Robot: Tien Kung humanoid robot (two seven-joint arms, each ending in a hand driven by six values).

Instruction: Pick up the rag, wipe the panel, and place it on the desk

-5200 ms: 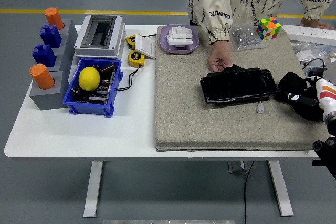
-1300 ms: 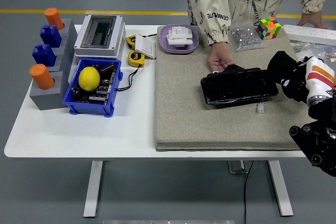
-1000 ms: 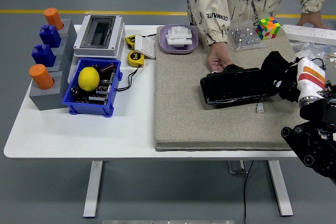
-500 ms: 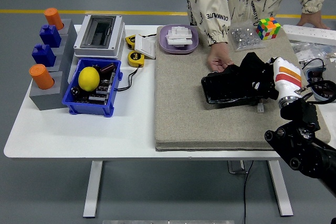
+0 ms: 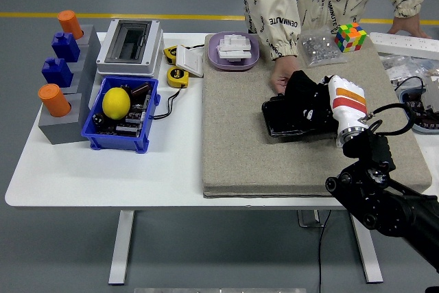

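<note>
A glossy black panel (image 5: 280, 120) lies on the grey felt mat (image 5: 240, 149), right of the mat's middle. My right hand (image 5: 321, 104), white with orange stripes, is shut on a crumpled black rag (image 5: 304, 95) and presses it onto the panel's right half, hiding that part. A person at the far side rests one hand (image 5: 278, 81) on the panel's back left edge. The left arm is out of the picture.
A blue bin (image 5: 97, 139) holding a lemon (image 5: 116, 102), a grey rack of orange and blue pieces (image 5: 63, 118), a grey electrical box (image 5: 130, 46) and two tape measures (image 5: 178, 76) stand at left. A purple dish (image 5: 234, 51), a parts bag (image 5: 319, 47) and a colour cube (image 5: 350, 36) sit at the back.
My right hand has carried the rag leftward from the mat's right edge onto the panel's right half. The person's hand has stayed on the panel's edge.
</note>
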